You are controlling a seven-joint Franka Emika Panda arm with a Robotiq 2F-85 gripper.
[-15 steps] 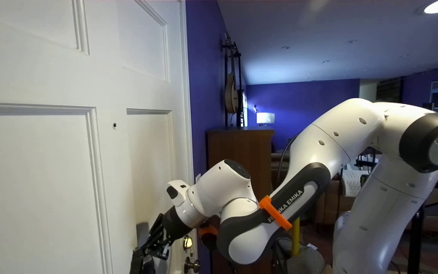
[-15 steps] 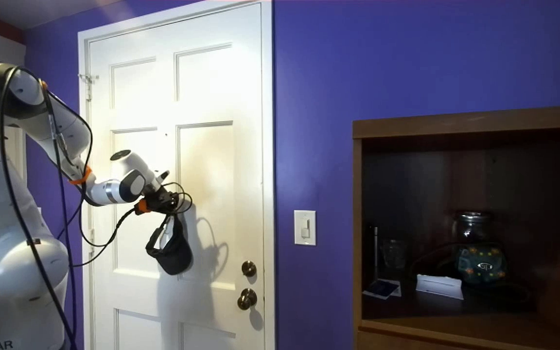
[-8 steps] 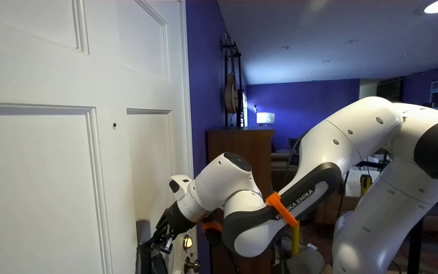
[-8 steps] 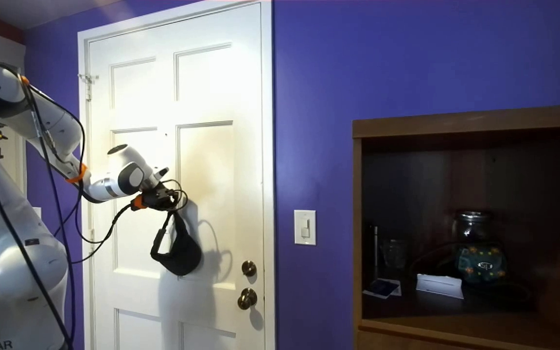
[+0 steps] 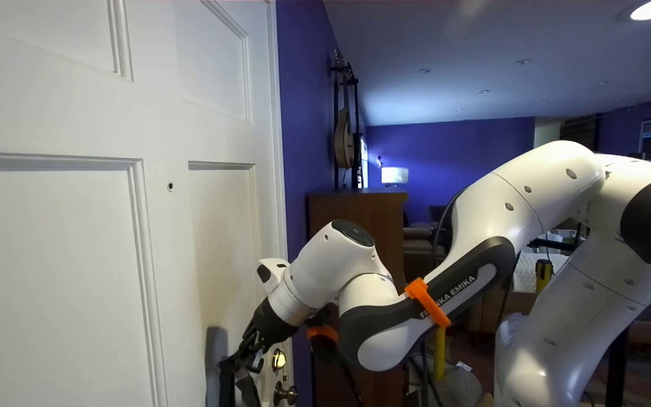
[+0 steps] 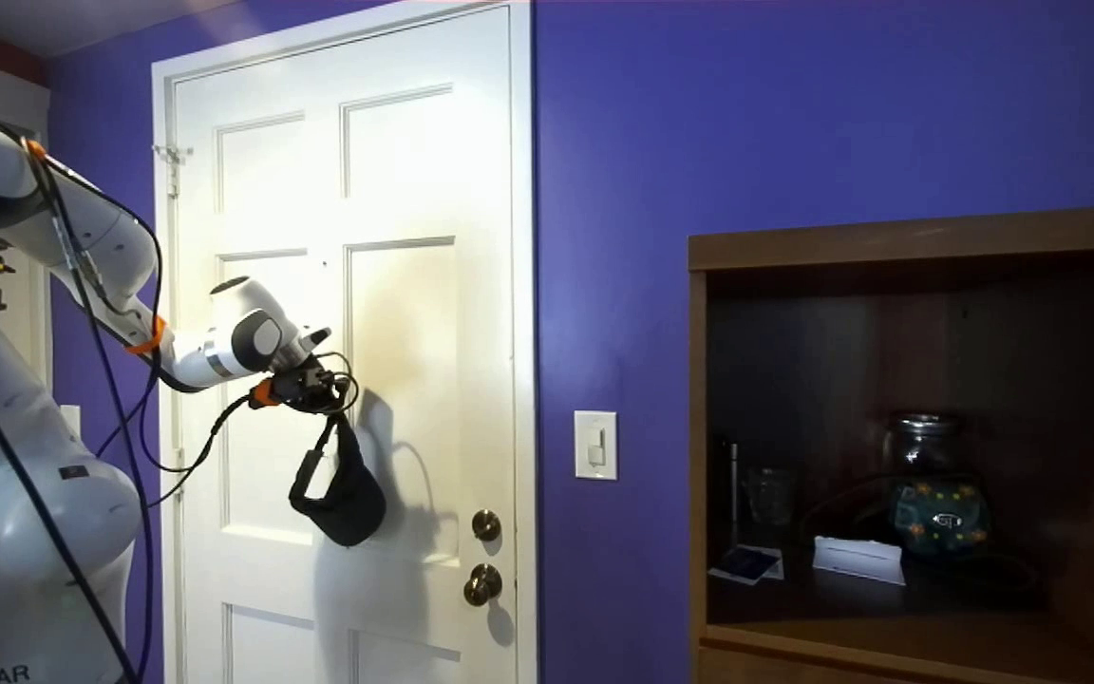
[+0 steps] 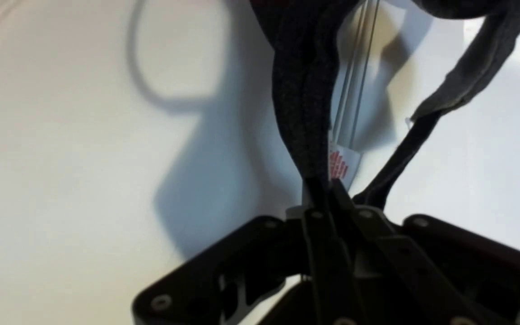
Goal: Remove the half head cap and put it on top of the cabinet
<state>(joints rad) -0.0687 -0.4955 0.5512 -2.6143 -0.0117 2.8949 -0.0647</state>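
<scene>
One black half cap (image 6: 359, 503) hangs at six o'clock from the gripper (image 7: 327, 198), in front of the white door (image 6: 414, 180). It looks matt and soft: in an exterior view its broad, rounded part bulges toward five o'clock, while the band bends into an open loop on the nine o'clock side, with the door's white showing through. In the wrist view a charcoal strap (image 7: 303, 90) stretches toward twelve o'clock, a line down its length; a narrower strand (image 7: 422, 128) slants off toward one o'clock, greyer on one face. A small white label (image 7: 342, 163) with red print, too blurred to read, pokes out just beside the strap. The fingers (image 7: 321, 243) are pressed together, pinching the strap's end.

Whether the cap touches the door I cannot tell; its shadow (image 6: 405, 499) falls on the door at three o'clock. The arm (image 6: 53, 513) stands at nine o'clock. From the cap, the round knob (image 6: 483, 583) sits at four o'clock and the light switch (image 6: 595, 445) at three. Well apart, also at three, is the brown, flat-topped cabinet (image 6: 917, 236). Inside are a flowered bag (image 6: 941, 518), a jar (image 6: 923, 442) at twelve o'clock from it, and a white card-like piece (image 6: 858, 560) at eight.
</scene>
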